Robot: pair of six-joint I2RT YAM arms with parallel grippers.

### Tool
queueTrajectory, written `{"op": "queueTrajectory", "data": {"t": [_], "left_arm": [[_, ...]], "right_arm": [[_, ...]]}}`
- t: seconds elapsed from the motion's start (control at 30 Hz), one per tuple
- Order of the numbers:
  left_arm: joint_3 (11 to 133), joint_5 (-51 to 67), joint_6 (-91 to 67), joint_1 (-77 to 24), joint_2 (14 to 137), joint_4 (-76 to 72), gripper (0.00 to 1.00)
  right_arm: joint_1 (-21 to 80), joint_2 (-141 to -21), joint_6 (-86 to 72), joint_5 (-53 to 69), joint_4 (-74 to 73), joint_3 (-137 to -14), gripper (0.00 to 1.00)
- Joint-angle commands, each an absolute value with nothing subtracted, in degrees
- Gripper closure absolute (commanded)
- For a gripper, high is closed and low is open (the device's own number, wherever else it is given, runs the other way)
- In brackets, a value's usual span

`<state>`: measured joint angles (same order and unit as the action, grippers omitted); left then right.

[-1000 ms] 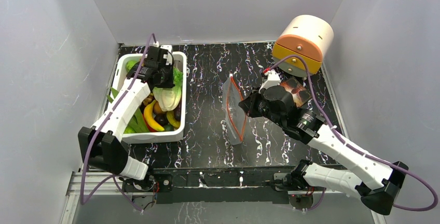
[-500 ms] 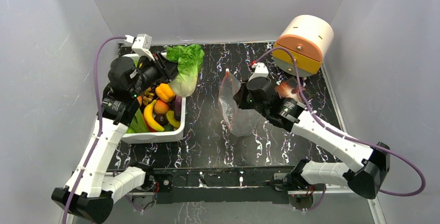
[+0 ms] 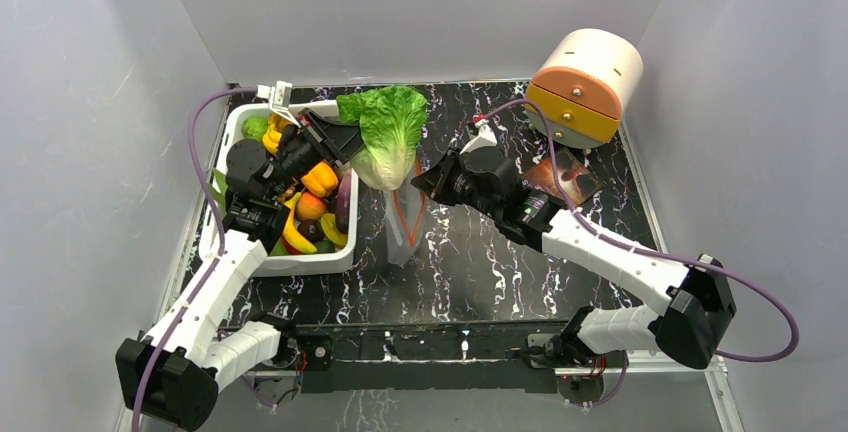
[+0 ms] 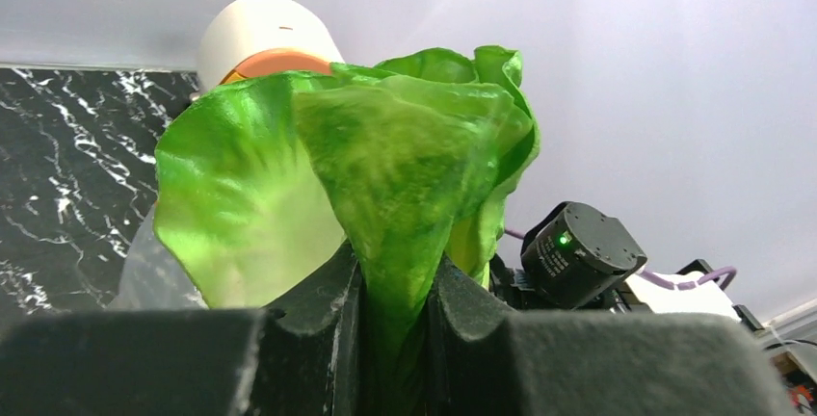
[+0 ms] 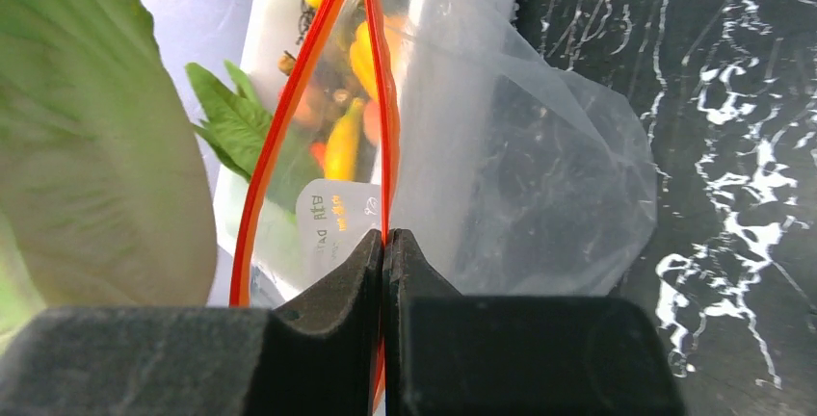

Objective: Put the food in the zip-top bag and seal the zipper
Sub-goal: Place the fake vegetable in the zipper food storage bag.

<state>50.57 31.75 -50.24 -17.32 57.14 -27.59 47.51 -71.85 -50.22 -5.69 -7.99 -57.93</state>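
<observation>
My left gripper (image 3: 343, 142) is shut on a leafy green lettuce (image 3: 390, 132), held in the air just right of the tub. In the left wrist view the leaf (image 4: 385, 156) is pinched between the fingers of that gripper (image 4: 395, 276). Directly below the lettuce hangs the clear zip-top bag (image 3: 403, 232). My right gripper (image 3: 425, 184) is shut on one side of its red-orange zipper (image 3: 405, 207). The right wrist view shows this gripper (image 5: 385, 235) clamping one strip of the zipper (image 5: 289, 117), the mouth gaping, the bag (image 5: 540, 185) hanging and the lettuce (image 5: 87, 146) at left.
The white tub (image 3: 300, 262) at left holds more food: an orange pepper (image 3: 318, 177), a banana (image 3: 290, 232) and dark pieces. A cream and orange cylinder (image 3: 585, 82) stands at the back right, with a dark brown packet (image 3: 565, 177) in front of it. Grey walls enclose three sides.
My left gripper lifted the lettuce out of the tub and carried it right, over the bag. My right gripper moved the bag left towards the tub.
</observation>
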Motion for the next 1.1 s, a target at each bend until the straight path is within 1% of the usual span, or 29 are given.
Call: {"op": "queueTrajectory", "data": {"t": [0.0,0.13,0.23,0.33,0.47,0.6,0.8,1.07], "left_arm": [[47.1,30.8,-57.3,-17.3,57.1,-46.4,1.00],[44.4,28.4,-60.1,-17.3,57.8,-52.5,1.00],[44.7,27.8,-61.9,-17.3,58.6,-54.8,1.00],[44.4,27.3,-64.7,-17.4,59.7,-58.8,1.00],[44.7,28.3,-62.4,-17.4,60.3,-57.6,1.00],[40.5,26.6,-58.2,-17.5,59.5,-58.2,1.00],[38.8,25.9,-50.1,-17.4,59.1,-52.0,1.00],[38.9,22.7,-35.4,-17.4,54.7,-41.6,1.00]], "right_arm": [[47.4,-71.8,-56.4,-3.4,1.9,-57.5,1.00],[47.4,-73.2,-57.3,-3.6,2.6,-58.3,1.00],[47.4,-74.5,-58.1,-4.4,2.2,-58.6,1.00],[47.4,-75.2,-59.3,-2.8,4.8,-58.3,1.00],[47.4,-76.1,-60.8,-1.8,7.2,-57.9,1.00],[47.3,-76.1,-62.0,-0.1,9.2,-57.7,1.00],[47.4,-74.1,-62.8,0.6,10.1,-57.4,1.00],[47.4,-71.6,-62.7,-1.3,9.5,-56.9,1.00]]}}
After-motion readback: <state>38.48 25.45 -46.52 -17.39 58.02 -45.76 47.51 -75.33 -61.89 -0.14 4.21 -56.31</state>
